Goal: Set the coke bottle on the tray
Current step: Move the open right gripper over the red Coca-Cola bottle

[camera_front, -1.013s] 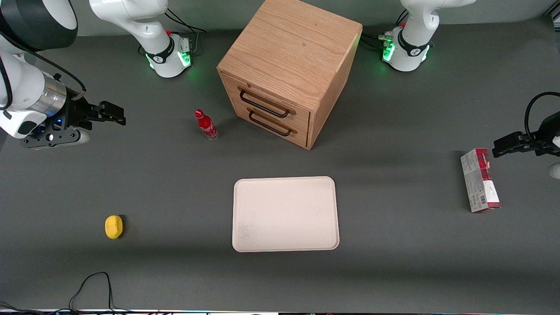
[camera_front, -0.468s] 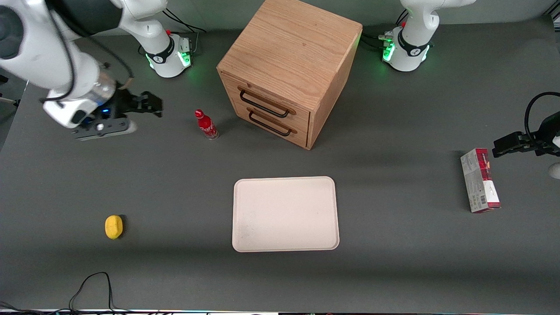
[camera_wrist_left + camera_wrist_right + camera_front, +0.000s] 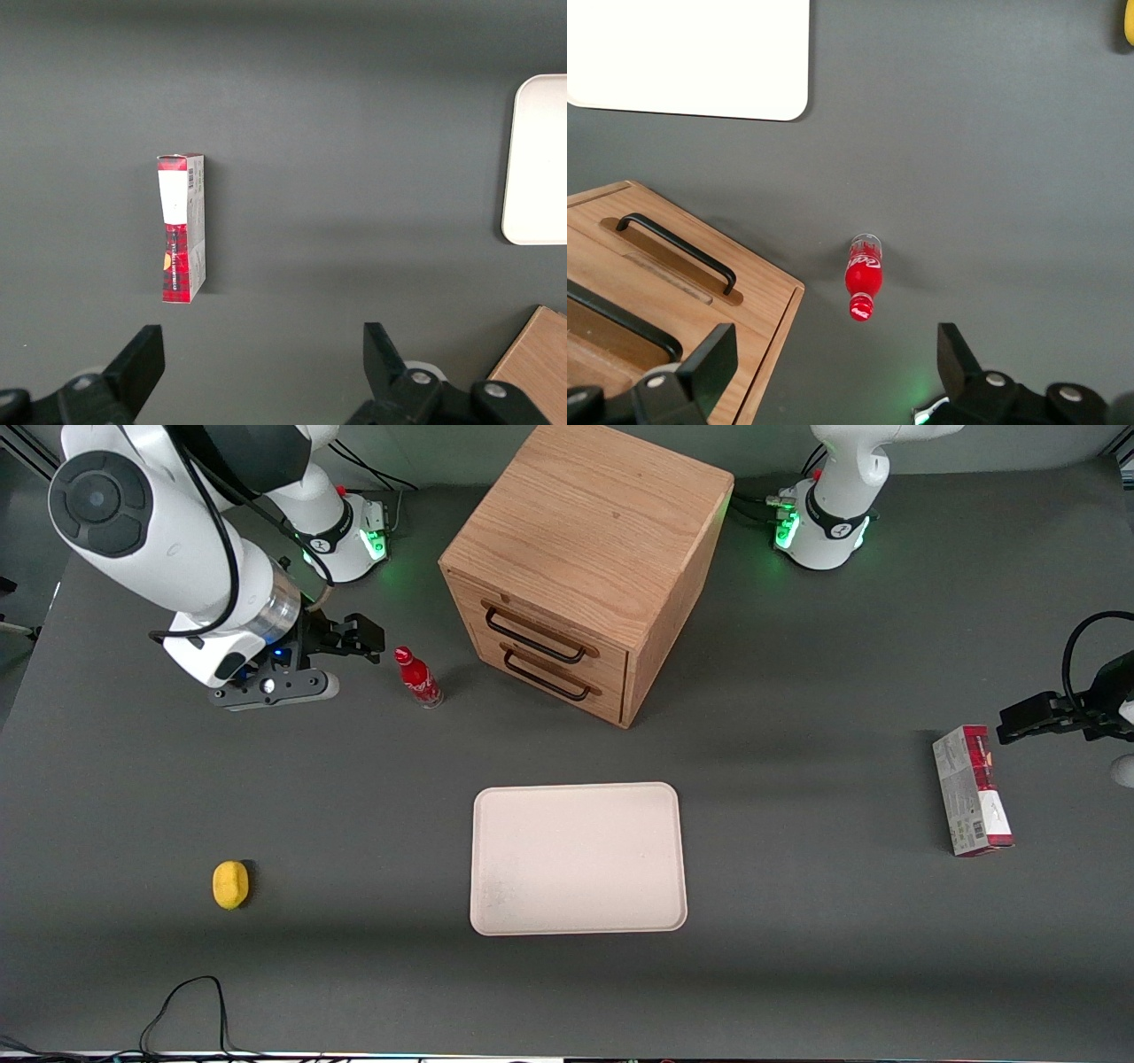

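Note:
The coke bottle (image 3: 417,677) is a slim red bottle with a red cap and clear base. It stands upright on the dark table in front of the wooden drawer cabinet (image 3: 580,567), and shows in the right wrist view (image 3: 864,276). My gripper (image 3: 365,638) is open and empty, beside the bottle but well above cap height, a short gap toward the working arm's end. In the right wrist view the gripper (image 3: 833,363) has its jaws wide apart with the bottle between and ahead of them. The cream-pink tray (image 3: 578,858) lies flat nearer the front camera; its corner shows in the wrist view (image 3: 691,62).
The cabinet has two drawers with black handles (image 3: 536,633). A yellow lemon-like object (image 3: 230,885) lies near the front camera toward the working arm's end. A red-and-white carton (image 3: 971,789) lies toward the parked arm's end, and shows in the left wrist view (image 3: 181,227).
My gripper has moved across the table from the working arm's end toward the bottle, and now hovers well above its height, off to one side. The bottle and tray have not moved.

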